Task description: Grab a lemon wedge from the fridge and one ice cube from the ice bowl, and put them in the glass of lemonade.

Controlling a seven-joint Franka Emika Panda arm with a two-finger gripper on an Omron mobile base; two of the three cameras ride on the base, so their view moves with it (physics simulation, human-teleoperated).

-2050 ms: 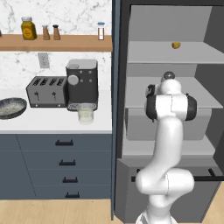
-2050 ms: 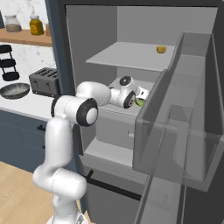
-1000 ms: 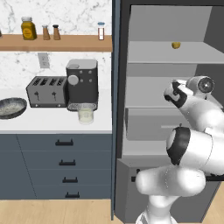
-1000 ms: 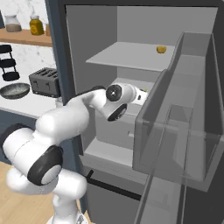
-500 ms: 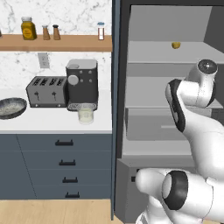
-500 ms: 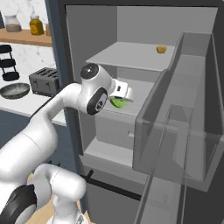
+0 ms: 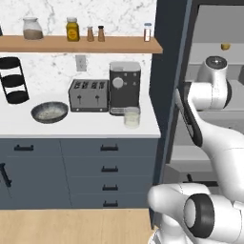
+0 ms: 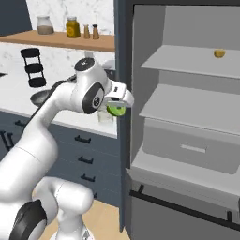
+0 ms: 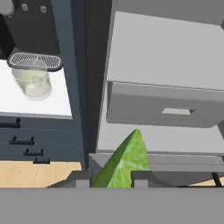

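The tool (image 8: 117,107) held the wedge (image 9: 123,162) pinched outside the fridge (image 8: 187,140); it needed carrying level, grip firm, over the glass (image 7: 131,116) on the surface (image 7: 76,127).

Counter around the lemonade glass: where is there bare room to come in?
Bare white counter lies in front of the grey toaster, between the dark speckled ice bowl and the clear glass of lemonade. Behind the glass it is crowded: the black coffee machine stands close.
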